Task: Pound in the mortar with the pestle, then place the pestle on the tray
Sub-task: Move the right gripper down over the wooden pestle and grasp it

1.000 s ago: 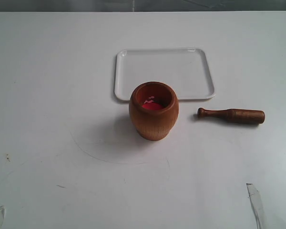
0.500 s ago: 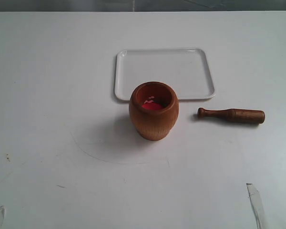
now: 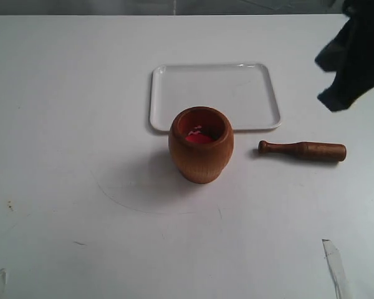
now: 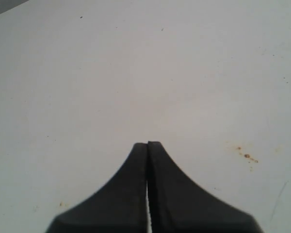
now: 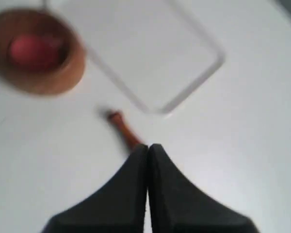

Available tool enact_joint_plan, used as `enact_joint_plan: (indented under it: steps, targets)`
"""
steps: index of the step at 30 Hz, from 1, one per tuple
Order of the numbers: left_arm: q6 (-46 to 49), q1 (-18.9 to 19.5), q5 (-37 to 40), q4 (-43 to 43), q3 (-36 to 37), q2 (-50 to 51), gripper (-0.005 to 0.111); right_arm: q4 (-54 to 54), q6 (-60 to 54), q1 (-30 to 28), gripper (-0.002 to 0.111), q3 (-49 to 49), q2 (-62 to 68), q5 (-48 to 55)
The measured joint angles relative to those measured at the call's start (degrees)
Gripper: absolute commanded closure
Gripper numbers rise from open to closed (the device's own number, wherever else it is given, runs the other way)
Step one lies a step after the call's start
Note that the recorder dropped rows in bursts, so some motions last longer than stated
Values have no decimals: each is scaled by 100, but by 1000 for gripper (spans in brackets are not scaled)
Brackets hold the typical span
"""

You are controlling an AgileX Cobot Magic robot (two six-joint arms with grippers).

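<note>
The orange-brown mortar (image 3: 201, 144) with its red inside stands mid-table, just in front of the white tray (image 3: 249, 93). The dark reddish pestle (image 3: 302, 150) lies flat to the mortar's right, knob end toward the mortar. My right gripper (image 3: 336, 99) hangs blurred at the upper right, above and behind the pestle, shut and empty. In the right wrist view the shut right gripper (image 5: 148, 145) covers the pestle's (image 5: 122, 127) thick end, with the mortar (image 5: 36, 51) and tray (image 5: 150, 53) beyond. My left gripper (image 4: 148, 143) is shut over bare table.
White table (image 3: 81, 93) all around. A strip of clear tape (image 3: 334, 265) lies at the front right, another scrap (image 3: 0, 277) at the front left. Small brown stains (image 4: 245, 154) mark the table near the left gripper.
My right arm has come into the exterior view at the upper right, where nothing showed before. Mortar, pestle and tray have not moved.
</note>
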Motion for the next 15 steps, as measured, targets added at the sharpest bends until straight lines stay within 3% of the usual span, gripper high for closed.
enact_joint_plan:
  steps: [3,9,11,12,14,15]
  targets:
    - [0,0,0,0,0,0,107,356,-1028,0,108,-714,780,1174]
    - [0,0,0,0,0,0,107,388,-2169,0,104,-781,1560,1564]
    - [0,0,0,0,0,0,107,388,-2354,0,86,-585,1798,1372]
    - [0,0,0,0,0,0,107,388,-2456,0,68,-510,1893,1286]
    - [0,0,0,0,0,0,107,454,-2902,0,49,-285,2181,969]
    - [0,0,0,0,0,0,107,452,-3136,0,49,-143,2398,739]
